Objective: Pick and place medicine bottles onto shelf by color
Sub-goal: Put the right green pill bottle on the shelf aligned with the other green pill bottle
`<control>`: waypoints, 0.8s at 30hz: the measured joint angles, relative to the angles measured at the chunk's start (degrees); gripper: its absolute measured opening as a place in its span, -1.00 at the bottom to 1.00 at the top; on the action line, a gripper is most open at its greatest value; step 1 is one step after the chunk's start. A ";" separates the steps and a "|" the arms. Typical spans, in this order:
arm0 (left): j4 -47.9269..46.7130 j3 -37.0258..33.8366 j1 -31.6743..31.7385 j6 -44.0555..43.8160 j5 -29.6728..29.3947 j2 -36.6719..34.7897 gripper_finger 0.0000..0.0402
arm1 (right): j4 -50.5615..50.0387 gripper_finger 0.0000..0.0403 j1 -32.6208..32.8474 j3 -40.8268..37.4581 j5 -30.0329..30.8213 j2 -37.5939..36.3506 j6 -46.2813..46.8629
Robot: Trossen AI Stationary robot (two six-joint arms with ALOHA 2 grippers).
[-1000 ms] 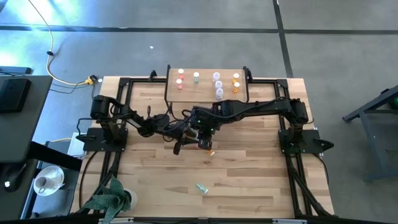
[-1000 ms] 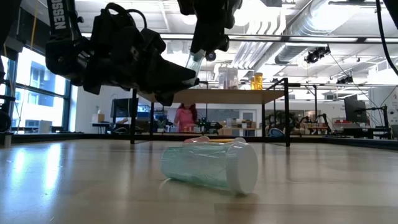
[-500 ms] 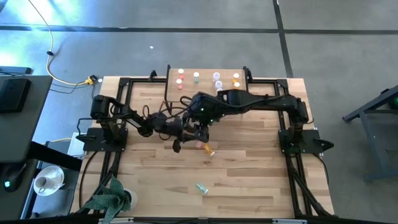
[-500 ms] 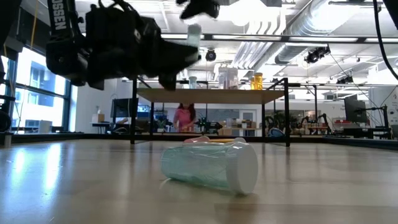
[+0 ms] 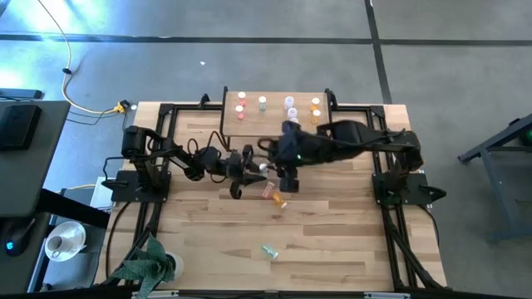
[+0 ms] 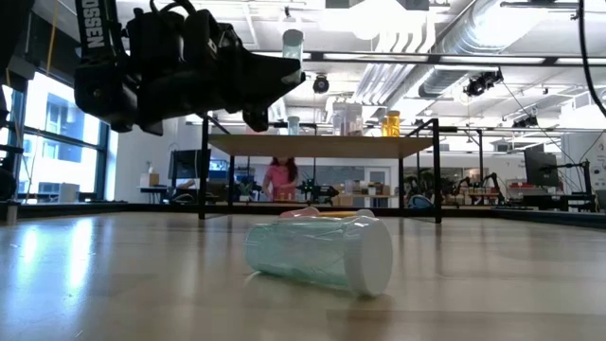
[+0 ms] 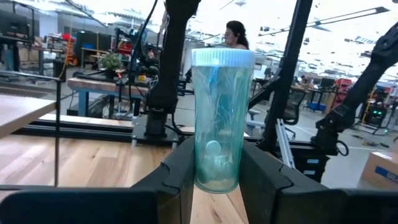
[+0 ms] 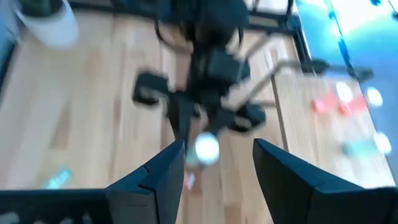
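While we look down, left gripper [image 7: 214, 180]: we see it grasping an upright pale-green white-capped plastic bottle [image 7: 216, 118].
Right gripper [image 8: 214, 165]: released, empty.

Left arm is stretched out low over the middle of the table, its left gripper [image 7: 214, 180] clamped on an upright pale green bottle [image 7: 219, 118]. Right arm reaches in from the other side, right gripper [image 8: 214, 165] above it, fingers spread and empty.

Parted jaws over blurred left gripper [image 8: 202, 134]; white-capped bottle [image 8: 206, 149]
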 joint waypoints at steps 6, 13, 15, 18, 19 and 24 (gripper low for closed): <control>0.08 0.00 -0.02 -1.01 0.19 0.00 -0.57 | 3.58 -0.10 2.06 -15.14 2.64 -6.07 2.15; 0.44 0.00 -0.04 -1.07 0.19 0.00 -0.56 | 17.95 -0.10 1.47 -37.24 2.26 -15.97 4.78; 0.44 0.00 -0.04 -1.09 0.19 0.00 -0.56 | 23.35 -0.10 1.51 -42.84 1.65 -18.77 4.81; 0.66 0.00 -0.04 -1.00 0.19 0.00 -0.56 | 30.75 -0.10 1.55 -50.39 0.68 -22.20 4.68; 0.74 0.00 -0.04 -0.98 0.19 0.00 -0.56 | 33.38 -0.10 1.55 -52.78 0.62 -23.11 4.50; 0.85 0.00 -0.04 -0.95 0.19 0.00 -0.56 | 48.97 -0.10 1.53 -63.43 0.77 -25.21 2.14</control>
